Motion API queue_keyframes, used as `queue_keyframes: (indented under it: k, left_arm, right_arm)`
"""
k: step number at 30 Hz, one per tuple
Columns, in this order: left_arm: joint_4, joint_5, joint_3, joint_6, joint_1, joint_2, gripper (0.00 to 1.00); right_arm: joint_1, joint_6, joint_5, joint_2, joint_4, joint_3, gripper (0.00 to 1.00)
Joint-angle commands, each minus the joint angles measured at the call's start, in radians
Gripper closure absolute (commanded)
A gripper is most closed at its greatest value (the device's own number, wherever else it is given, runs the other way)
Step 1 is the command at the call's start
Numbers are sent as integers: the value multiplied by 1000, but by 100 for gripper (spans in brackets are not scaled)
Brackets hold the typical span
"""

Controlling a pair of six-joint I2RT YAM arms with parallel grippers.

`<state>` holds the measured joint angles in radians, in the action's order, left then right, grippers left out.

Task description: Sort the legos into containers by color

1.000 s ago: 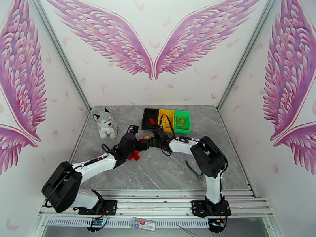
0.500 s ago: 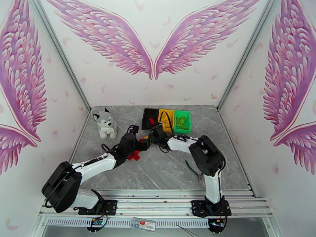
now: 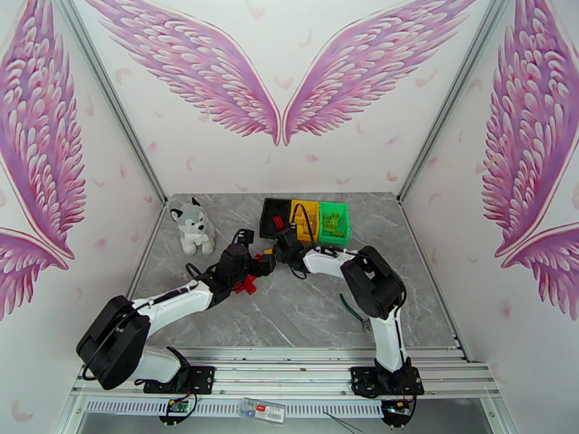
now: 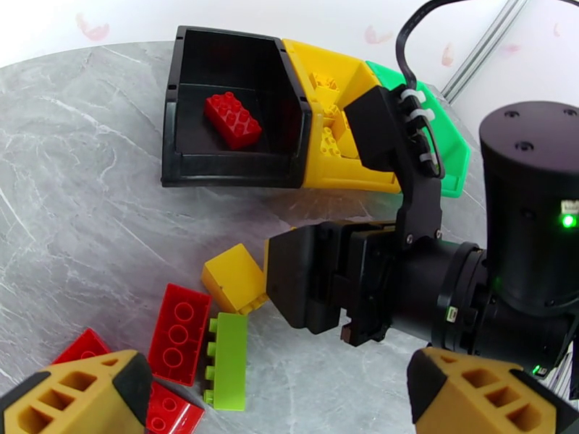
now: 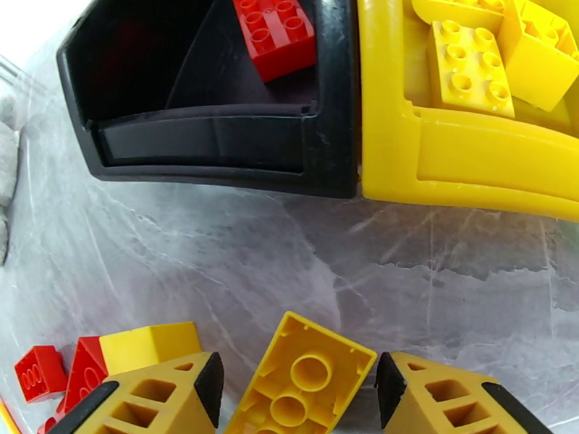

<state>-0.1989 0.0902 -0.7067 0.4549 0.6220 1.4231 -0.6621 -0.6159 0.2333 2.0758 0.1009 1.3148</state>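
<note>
The left gripper (image 4: pixel 279 381) hangs over the middle of the table (image 3: pixel 304 320) with its fingers spread wide, gripping nothing. Below it lie a loose red brick (image 4: pixel 179 333), a green brick (image 4: pixel 227 359) right beside it, and a yellow block (image 4: pixel 233 278) just beyond them.

The right gripper (image 5: pixel 297 388) sits just in front of the bins with its fingers about half apart. A yellow brick (image 5: pixel 307 370) is between them, tilted, with its hollow underside facing the wrist camera. Whether the pads press on it I cannot tell.

The three bins stand joined in a row at the middle of the table's far edge. The black bin (image 4: pixel 217 171) on the left holds one red piece (image 4: pixel 231 119). The yellow bin (image 5: pixel 470 160) in the middle holds several yellow pieces (image 5: pixel 467 63). The green bin (image 3: pixel 335 241) is on the right. A plush dog (image 3: pixel 192 226) sits near the far left corner.
</note>
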Motion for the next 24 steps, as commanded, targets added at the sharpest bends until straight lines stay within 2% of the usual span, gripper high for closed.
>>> queue_keyframes:
  k: [1,17,24]
  left_arm:
    - [-7,-11,10,9,-5,-23,1]
    - [-7,-14,10,9,-6,-27,1]
    - [-9,-16,10,8,-7,-25,1]
  right_arm:
    - [-4,-14,23,27,16,-7,42]
    - [-4,3,41,35,28,-27,49]
    - [-4,7,55,-19,-13,-94,61]
